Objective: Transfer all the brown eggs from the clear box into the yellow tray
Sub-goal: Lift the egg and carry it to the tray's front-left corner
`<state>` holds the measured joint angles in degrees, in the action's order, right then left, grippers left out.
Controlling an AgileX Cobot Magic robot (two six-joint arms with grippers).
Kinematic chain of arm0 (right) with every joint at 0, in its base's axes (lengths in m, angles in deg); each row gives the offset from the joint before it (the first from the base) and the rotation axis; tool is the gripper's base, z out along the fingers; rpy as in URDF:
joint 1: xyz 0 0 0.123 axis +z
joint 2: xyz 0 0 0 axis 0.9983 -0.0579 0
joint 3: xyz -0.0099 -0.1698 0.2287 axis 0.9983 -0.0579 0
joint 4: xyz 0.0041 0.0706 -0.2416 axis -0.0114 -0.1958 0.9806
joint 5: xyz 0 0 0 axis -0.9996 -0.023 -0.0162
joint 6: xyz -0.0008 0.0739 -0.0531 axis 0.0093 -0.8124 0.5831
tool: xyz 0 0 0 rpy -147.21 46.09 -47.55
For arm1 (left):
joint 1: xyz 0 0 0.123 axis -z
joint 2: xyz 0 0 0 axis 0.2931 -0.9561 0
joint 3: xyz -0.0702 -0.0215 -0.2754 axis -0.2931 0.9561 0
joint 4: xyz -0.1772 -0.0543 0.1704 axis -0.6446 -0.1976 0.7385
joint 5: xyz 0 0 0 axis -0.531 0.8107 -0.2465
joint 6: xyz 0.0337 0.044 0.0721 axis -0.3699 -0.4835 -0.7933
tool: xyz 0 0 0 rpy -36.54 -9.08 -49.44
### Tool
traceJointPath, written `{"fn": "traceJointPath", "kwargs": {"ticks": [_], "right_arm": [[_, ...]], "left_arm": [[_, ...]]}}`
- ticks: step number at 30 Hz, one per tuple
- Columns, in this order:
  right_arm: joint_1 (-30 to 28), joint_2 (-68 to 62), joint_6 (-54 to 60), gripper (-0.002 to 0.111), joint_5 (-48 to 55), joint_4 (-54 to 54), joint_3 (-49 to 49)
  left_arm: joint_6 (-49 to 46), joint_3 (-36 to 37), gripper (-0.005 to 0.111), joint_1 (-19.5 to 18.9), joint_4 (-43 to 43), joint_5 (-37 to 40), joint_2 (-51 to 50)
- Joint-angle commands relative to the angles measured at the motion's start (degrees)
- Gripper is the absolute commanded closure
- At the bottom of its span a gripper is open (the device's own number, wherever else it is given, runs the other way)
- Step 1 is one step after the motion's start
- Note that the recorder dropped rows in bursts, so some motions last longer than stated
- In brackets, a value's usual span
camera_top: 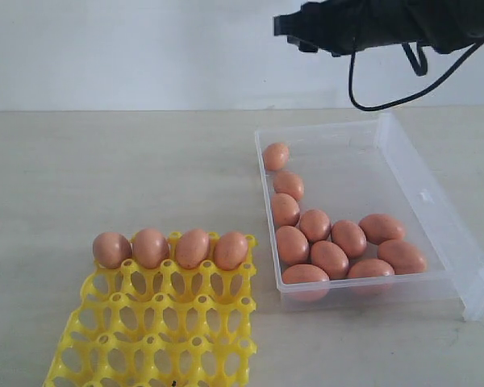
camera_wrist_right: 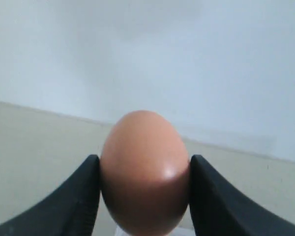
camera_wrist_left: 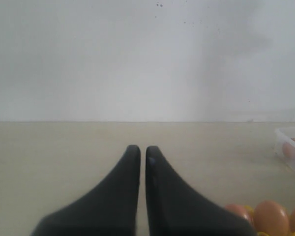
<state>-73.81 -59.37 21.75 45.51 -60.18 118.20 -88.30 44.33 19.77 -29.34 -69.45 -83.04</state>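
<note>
Beige tabletop [camera_top: 145, 161], white wall [camera_top: 105, 48] behind: right gripper [camera_wrist_right: 145, 160] clamped on one brown egg [camera_wrist_right: 145, 142]; left gripper [camera_wrist_left: 142, 148] jaws together.

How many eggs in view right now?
16 eggs: four in one edge row of the yellow tray, eleven in the clear box, one held by the right gripper. Some may be hidden under others in the box.

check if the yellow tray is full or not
Mostly empty: the yellow tray holds four eggs in one edge row; every other visible cup is bare.
</note>
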Motion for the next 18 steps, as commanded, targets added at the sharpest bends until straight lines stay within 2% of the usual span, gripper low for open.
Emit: {"fn": "traceJointPath", "kwargs": {"ticks": [1,3,7,10,13,18], "right_arm": [[10.1,2.2,7.3,0.108,-23.0,-2.7,-3.5],[13.2,2.3,6.2,0.108,-33.9,-1.4,-3.5],[15.2,2.8,-6.4,0.108,-42.4,0.6,-3.5],[15.6,3.2,-16.7,0.108,-45.4,7.5,-3.5],[15.6,3.2,-35.0,0.108,-44.3,19.8,-3.5],[15.6,3.2,-69.2,0.108,-42.6,58.1,-3.5]], "left_arm": [[-0.2,0.2,0.103,-0.2,0.0,-0.2,0.2],[-0.2,0.2,0.103,-0.2,0.0,-0.2,0.2],[-0.2,0.2,0.103,-0.2,0.0,-0.2,0.2],[-0.2,0.2,0.103,-0.2,0.0,-0.2,0.2],[-0.2,0.2,0.103,-0.2,0.0,-0.2,0.2],[-0.2,0.2,0.103,-0.2,0.0,-0.2,0.2]]}}
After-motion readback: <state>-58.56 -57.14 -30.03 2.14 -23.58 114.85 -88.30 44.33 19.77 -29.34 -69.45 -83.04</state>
